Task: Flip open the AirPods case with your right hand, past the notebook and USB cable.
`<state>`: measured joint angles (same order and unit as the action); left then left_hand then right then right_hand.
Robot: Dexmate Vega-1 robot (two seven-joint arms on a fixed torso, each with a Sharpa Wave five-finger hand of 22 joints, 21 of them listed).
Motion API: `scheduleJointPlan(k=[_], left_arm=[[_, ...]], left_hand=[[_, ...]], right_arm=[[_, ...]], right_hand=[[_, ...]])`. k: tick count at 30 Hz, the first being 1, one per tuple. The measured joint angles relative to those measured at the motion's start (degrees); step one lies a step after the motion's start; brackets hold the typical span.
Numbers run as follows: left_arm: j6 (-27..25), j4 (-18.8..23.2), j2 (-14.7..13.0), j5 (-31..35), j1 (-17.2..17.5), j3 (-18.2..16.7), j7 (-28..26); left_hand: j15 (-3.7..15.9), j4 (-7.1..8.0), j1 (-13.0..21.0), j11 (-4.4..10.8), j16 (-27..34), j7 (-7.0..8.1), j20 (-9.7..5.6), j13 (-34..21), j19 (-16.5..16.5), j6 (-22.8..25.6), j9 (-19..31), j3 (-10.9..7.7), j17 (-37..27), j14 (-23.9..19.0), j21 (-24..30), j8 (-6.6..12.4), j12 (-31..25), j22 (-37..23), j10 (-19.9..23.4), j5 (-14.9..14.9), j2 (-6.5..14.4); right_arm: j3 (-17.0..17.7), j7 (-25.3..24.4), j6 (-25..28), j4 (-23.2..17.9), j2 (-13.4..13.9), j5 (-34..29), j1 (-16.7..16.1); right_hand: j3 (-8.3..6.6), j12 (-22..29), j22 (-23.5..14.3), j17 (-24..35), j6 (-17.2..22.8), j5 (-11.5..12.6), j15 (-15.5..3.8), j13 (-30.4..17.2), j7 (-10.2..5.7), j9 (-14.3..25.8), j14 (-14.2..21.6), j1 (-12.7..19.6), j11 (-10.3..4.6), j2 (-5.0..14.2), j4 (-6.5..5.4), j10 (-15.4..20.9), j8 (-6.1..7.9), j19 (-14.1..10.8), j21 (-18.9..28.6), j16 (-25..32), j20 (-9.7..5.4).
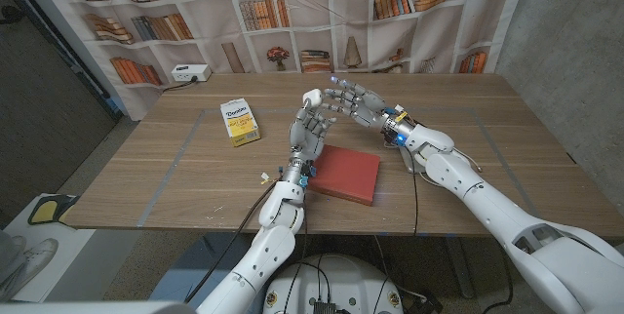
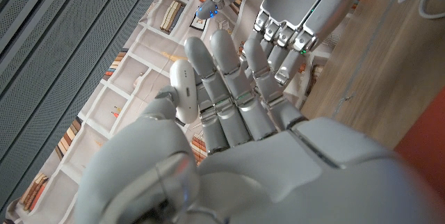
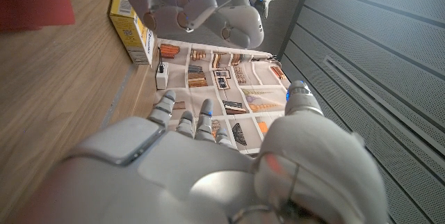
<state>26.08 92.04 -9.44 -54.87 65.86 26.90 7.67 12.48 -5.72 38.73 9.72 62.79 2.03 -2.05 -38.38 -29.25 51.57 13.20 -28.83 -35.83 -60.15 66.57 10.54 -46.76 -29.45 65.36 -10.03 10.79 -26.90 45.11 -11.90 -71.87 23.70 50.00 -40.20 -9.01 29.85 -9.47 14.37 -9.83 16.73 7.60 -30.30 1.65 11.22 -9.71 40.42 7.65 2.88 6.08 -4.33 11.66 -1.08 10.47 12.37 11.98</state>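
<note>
The small white rounded AirPods case (image 1: pixel 313 97) is held off the wooden bench (image 1: pixel 507 134), above its middle, at the far end of the left hand (image 1: pixel 309 131). That hand is held level with its fingers (image 2: pixel 221 64) pointing forward, and the left wrist view shows the case pinched between the thumb and those fingers, probably so the lid end faces the other hand.

The right hand (image 1: pixel 357 102) comes in from 3 o'clock of the case, fingers spread and holding nothing, its fingertips (image 1: pixel 330 100) just beside the case. They do not touch the lid yet. Judging by this, the flip is about to begin and the lid looks closed as yet.

Directly below the raised hands, at 6 o'clock, a flat red notebook (image 1: pixel 343 173) lies on the bench, and the right arm reaches past it on the right. A thin cable (image 1: pixel 413 182) runs along the bench by the right forearm, at 3 o'clock of the notebook. A yellow and white cardboard box (image 1: pixel 240 122) sits at 9 o'clock of the case, well apart. A white power strip (image 1: pixel 189 74) rests at the far edge, around 10 o'clock.
</note>
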Motion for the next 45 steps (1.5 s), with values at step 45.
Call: scheduleJointPlan(k=[45], left_arm=[[7.98,2.02,-1.49,28.54,1.23,-0.22,-25.15]], left_hand=[[-0.02,0.23,0.30,0.04,0.78,-0.02,0.00,0.70,0.61,0.02,-0.02,0.23,0.53,-0.02,2.34,0.09,0.46,1.99,0.03,0.34,-0.01]], right_arm=[[0.55,-14.67,-2.79,-16.27,8.67,-5.81,-6.78]], right_hand=[[-0.65,-1.75,0.00,-0.53,-0.01,-1.28,-0.30,2.16,-0.44,0.00,-0.30,0.00,-0.74,0.00,0.64,0.95,0.44,0.00,0.00,0.45,-0.01]])
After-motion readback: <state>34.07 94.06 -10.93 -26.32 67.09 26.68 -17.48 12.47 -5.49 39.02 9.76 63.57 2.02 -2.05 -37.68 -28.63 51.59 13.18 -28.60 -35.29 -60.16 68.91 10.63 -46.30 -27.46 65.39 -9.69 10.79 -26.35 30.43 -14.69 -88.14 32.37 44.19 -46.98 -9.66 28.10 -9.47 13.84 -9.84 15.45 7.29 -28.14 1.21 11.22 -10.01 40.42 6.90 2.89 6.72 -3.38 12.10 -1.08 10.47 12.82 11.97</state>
